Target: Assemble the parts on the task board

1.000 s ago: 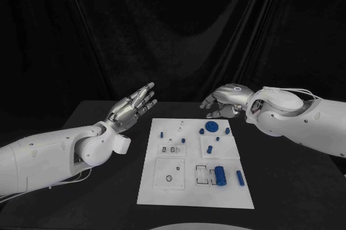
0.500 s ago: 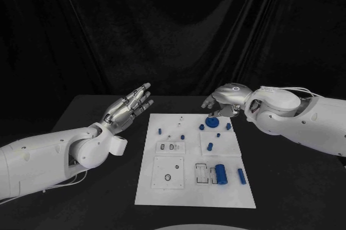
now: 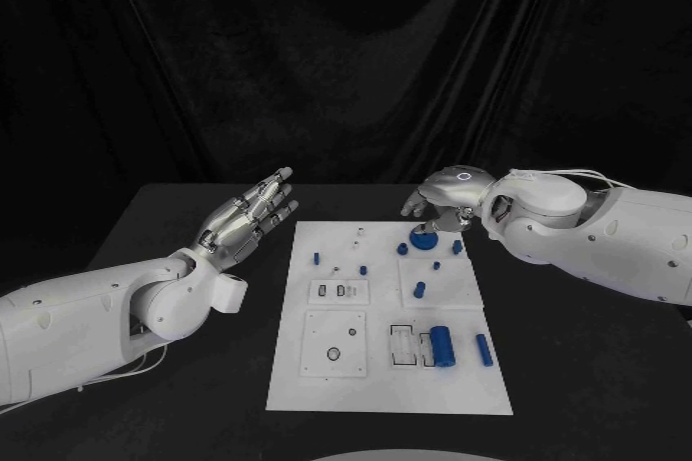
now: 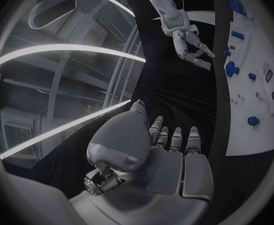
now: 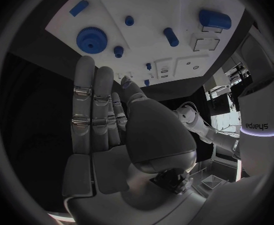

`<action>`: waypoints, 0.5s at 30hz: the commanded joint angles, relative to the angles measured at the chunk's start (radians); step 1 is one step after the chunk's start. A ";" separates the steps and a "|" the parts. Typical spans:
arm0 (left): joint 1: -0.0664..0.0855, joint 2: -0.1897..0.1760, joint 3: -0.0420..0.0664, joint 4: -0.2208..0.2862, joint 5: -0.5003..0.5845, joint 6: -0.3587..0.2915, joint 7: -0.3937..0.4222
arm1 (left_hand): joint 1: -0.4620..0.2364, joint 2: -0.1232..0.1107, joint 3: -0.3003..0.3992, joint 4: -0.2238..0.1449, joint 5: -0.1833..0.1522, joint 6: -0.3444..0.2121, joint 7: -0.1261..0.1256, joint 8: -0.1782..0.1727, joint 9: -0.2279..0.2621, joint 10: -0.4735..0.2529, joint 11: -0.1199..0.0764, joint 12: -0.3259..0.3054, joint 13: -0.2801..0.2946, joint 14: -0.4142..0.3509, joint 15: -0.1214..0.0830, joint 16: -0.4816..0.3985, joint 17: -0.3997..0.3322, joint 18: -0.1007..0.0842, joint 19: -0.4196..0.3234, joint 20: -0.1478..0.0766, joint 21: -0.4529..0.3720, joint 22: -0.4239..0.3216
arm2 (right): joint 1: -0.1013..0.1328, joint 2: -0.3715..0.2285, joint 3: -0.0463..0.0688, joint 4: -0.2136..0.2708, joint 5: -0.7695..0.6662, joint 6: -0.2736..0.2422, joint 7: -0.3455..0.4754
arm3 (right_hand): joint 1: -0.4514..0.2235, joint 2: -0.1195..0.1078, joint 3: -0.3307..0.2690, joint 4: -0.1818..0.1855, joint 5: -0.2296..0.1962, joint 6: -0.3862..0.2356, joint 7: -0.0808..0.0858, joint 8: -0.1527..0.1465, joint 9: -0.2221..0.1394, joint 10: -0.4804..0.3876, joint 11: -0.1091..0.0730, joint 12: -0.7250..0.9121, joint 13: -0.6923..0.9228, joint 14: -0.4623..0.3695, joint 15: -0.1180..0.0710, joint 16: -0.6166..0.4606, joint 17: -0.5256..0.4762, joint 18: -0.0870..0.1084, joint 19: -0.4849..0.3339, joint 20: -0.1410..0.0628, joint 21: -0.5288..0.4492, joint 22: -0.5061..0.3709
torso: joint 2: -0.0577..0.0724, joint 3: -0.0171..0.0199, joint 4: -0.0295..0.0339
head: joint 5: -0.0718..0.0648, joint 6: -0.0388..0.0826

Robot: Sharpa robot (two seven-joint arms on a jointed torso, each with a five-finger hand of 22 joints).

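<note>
At ten o'clock of the task board [image 3: 325, 381], our left hand [image 3: 248, 217] hangs above the black table [image 3: 173, 231], fingers straight and spread, palm holding nothing. We judge it is parked clear of the plate so the other arm can work unhindered.

On the board itself the parts lie loose, none yet seated that we can tell. Small blue pegs [image 3: 364, 271] dot the middle. Toward five o'clock a thick blue cylinder [image 3: 441, 346] lies beside a slimmer blue pin [image 3: 483, 350], next to the rectangular recesses they presumably belong in. At one o'clock sits the blue gear [image 3: 423, 240], flat on the plate, with short pegs close around it.

Just above that gear, at the board's one o'clock corner, we have our right hand [image 3: 449, 193]. The right wrist view shows its fingers extended side by side, thumb apart, nothing between them, the gear [image 5: 92, 39] lying beyond the fingertips. We read this as an approach, palm lowered toward the gear so the fingers can close around its rim; no contact is visible.
</note>
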 commanded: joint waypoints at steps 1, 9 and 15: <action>0.002 0.002 0.001 -0.002 -0.007 0.016 0.050 | 0.012 0.000 0.008 -0.002 0.009 0.009 0.001 0.004 0.001 0.001 0.006 -0.004 0.001 0.003 -0.005 -0.004 -0.001 0.015 -0.001 -0.004 -0.006 -0.001 | -0.005 0.007 0.001 -0.013 -0.012 0.022 -0.024 | 0.008 -0.004 0.008 0.001 0.004 0.000 0.004 -0.006 -0.002 -0.006 0.004 -0.005 0.000 0.010 -0.006 0.009 0.003 0.007 -0.009 0.000 0.009 0.006 | 0.011 -0.0027 0.0076 | 0.003 -0.006; 0.002 0.002 0.001 -0.005 -0.007 0.020 0.049 | 0.017 0.001 0.012 -0.002 0.017 0.015 0.005 0.005 0.002 0.000 0.009 -0.004 0.001 0.003 -0.006 -0.004 -0.001 0.015 -0.001 -0.005 -0.006 -0.001 | -0.009 0.021 0.001 -0.030 -0.012 0.043 -0.020 | 0.005 -0.005 0.014 0.002 0.003 0.011 0.008 -0.002 0.000 -0.018 0.006 -0.008 -0.001 0.003 -0.004 0.019 0.009 0.006 -0.022 0.002 0.021 0.020 | 0.021 -0.0060 0.0123 | 0.005 -0.019; 0.002 0.003 0.001 -0.010 -0.007 0.023 0.046 | 0.022 0.002 0.017 -0.001 0.026 0.017 0.006 0.005 0.002 -0.002 0.011 -0.005 0.000 0.003 -0.008 -0.004 -0.001 0.015 -0.001 -0.006 -0.006 -0.001 | -0.017 0.035 0.001 -0.047 -0.012 0.050 -0.008 | 0.001 -0.008 0.023 0.001 -0.001 0.037 0.032 0.002 -0.003 -0.043 0.016 -0.009 -0.005 -0.008 0.006 0.032 0.017 0.005 -0.042 0.009 0.043 0.044 | 0.031 -0.0054 0.0154 | -0.009 -0.016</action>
